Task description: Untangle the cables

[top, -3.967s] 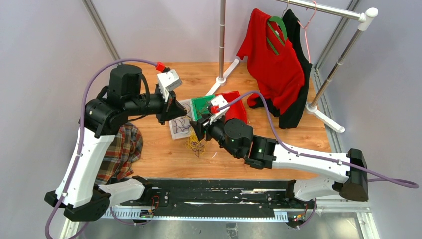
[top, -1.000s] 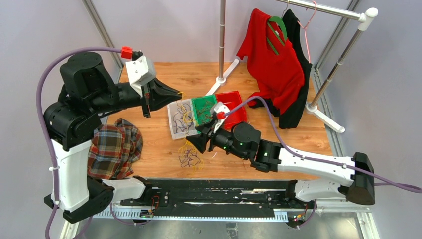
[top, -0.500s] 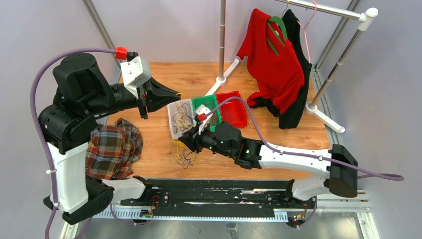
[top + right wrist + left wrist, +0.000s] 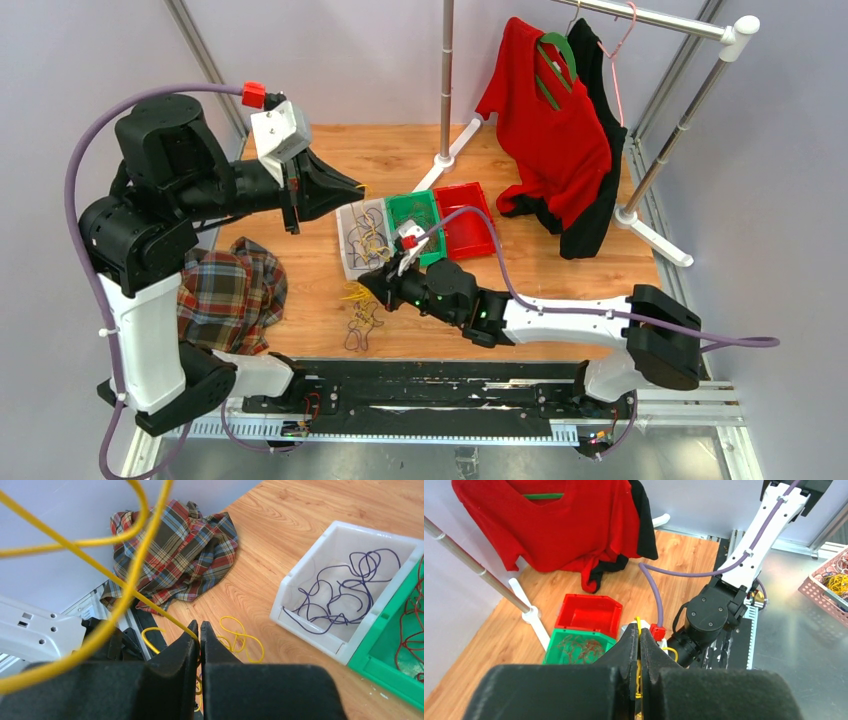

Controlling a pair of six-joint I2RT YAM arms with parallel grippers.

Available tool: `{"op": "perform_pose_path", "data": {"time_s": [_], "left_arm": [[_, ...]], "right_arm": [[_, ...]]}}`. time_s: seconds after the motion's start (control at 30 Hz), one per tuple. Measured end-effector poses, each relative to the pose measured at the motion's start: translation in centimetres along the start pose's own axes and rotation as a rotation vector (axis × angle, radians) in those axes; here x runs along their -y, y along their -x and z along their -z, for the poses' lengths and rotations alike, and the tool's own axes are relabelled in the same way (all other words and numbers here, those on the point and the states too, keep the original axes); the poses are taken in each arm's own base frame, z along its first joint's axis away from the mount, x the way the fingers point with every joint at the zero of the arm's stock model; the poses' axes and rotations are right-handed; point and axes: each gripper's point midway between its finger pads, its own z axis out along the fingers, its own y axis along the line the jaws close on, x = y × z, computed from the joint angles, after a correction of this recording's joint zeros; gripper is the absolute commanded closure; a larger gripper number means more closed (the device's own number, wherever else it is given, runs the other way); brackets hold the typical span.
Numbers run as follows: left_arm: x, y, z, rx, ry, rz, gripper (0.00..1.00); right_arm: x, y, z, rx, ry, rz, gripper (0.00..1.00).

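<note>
My left gripper [image 4: 639, 631] is shut on a yellow cable [image 4: 638, 622] and hangs above the bins [image 4: 358, 190]. My right gripper [image 4: 199, 626] is shut on another yellow cable strand [image 4: 131, 587], low over the table by the white bin's near corner [image 4: 366, 284]. A small tangle of cables [image 4: 358, 328] hangs in the air below it, with loose yellow loops [image 4: 241, 636]. Purple cables [image 4: 345, 592] lie in the white bin [image 4: 300, 622]. Red-brown cables [image 4: 578, 647] lie in the green bin [image 4: 555, 652].
An empty red bin [image 4: 478, 246] stands right of the green one. A plaid shirt [image 4: 228, 298] lies crumpled at the left. A clothes rack with a red shirt [image 4: 548, 110] stands at the back right, and its pole foot [image 4: 446, 152] is behind the bins. A black rail [image 4: 430, 395] lines the near edge.
My right gripper has shut on a yellow strand after moving down and to the left. My left gripper stayed shut on its cable, moving up.
</note>
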Motion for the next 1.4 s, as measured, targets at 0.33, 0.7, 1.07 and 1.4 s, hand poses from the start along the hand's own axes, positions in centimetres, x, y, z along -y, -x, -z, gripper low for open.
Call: {"op": "perform_pose_path", "data": {"time_s": [0.33,0.7,1.07,1.4], "left_arm": [[-0.8,-0.7,-0.1,-0.054,0.035,0.048,1.0],[-0.9,0.3,0.7,0.009,0.069,-0.067,1.0],[-1.4,-0.4,1.3,0.004,0.116,-0.16,1.0],[-1.8,-0.9,1.5,-0.01,0.139,-0.185,1.0]], "right_arm": [[1.5,-3.1,0.9,0.037,-0.021,-0.106,0.87],[3.0,-5.1,3.9,-0.074,-0.071,-0.098,0.58],[4.4,-5.6,5.6,-0.131,-0.124,-0.05,0.58],[7.7,-16.2,2.7,-0.431,-0.247,0.036,0.6]]}}
